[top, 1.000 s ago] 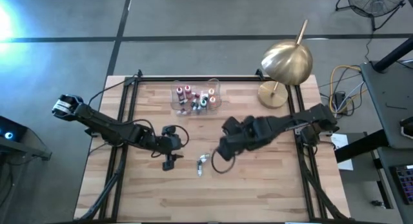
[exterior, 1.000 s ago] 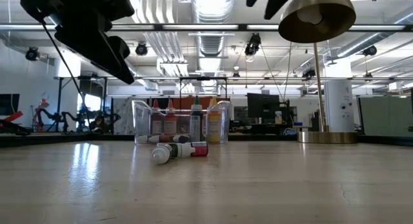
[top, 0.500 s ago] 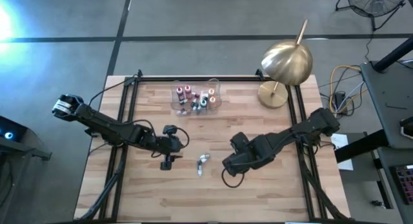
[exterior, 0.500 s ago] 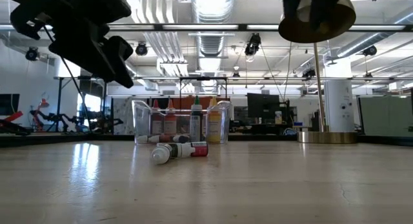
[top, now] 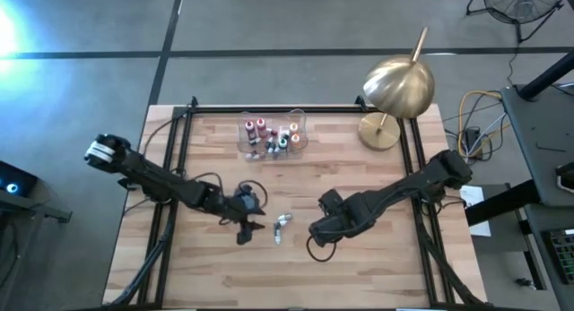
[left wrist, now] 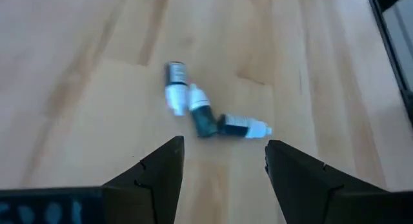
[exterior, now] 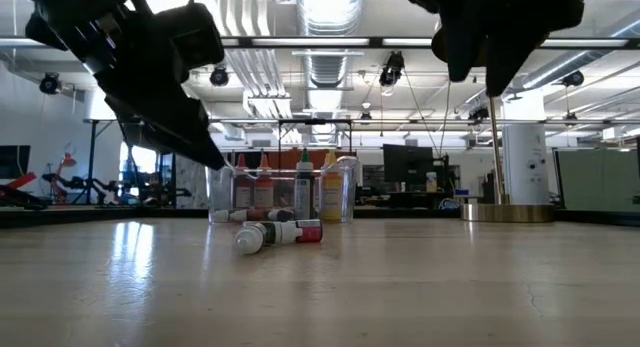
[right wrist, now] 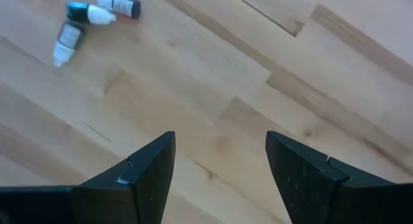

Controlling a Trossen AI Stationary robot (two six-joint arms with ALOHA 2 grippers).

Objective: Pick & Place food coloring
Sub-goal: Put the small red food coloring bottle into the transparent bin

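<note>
Three food coloring bottles (top: 281, 227) lie loose on the worktop (top: 359, 266), most already in the tray (top: 272, 136), as the left claw (top: 253, 228), open and empty, nears them; the right claw (top: 313, 236) waits open.

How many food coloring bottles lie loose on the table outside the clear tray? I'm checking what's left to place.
3: a grey-labelled bottle, a teal bottle and a dark bottle, clustered touching between the left gripper and right gripper.

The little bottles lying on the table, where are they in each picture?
High view: loose bottles mid-table, between both arms.
Low view: lying before the clear tray.
Left wrist view: ahead, centre.
Right wrist view: far corner.
Shared landmark: the wooden table.
</note>
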